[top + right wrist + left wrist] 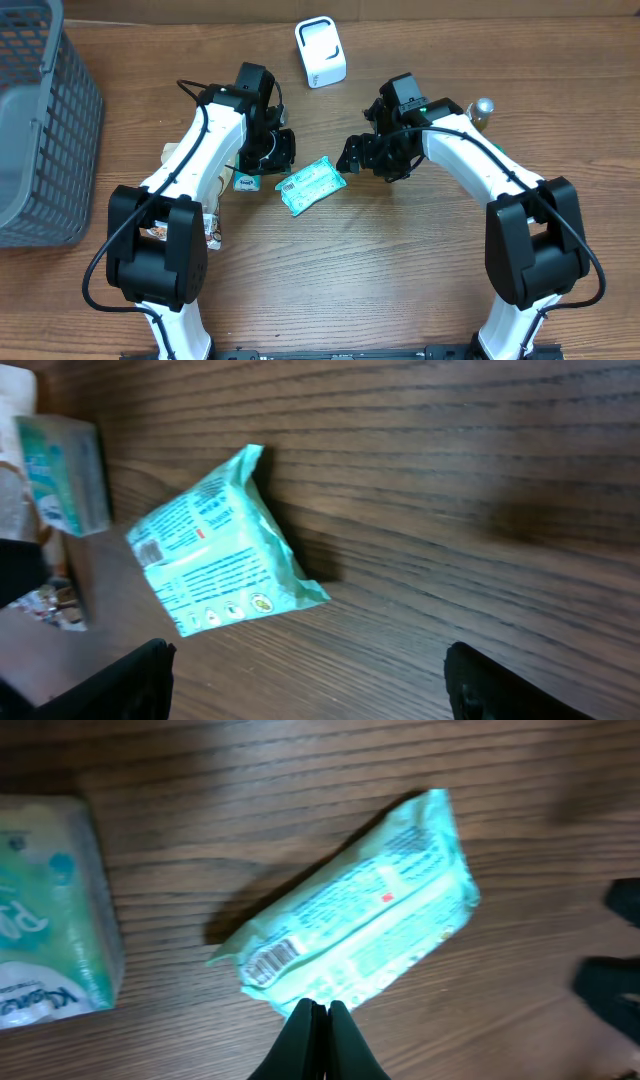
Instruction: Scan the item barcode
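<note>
The item, a teal packet (310,185), lies flat on the wooden table between my two arms. Its barcode (272,958) faces up at one end and also shows in the right wrist view (150,550). My left gripper (320,1008) is shut, its tips pressed together well above the table near the packet; I see nothing between them. To the right of the packet (215,560), my right gripper (320,685) is open and holds nothing. A white scanner (320,52) stands at the back of the table.
A grey mesh basket (40,130) fills the left side. A small tissue pack (50,910) lies just left of the packet. A bottle with a silver cap (482,108) stands behind the right arm. Small packets (212,225) lie by the left arm.
</note>
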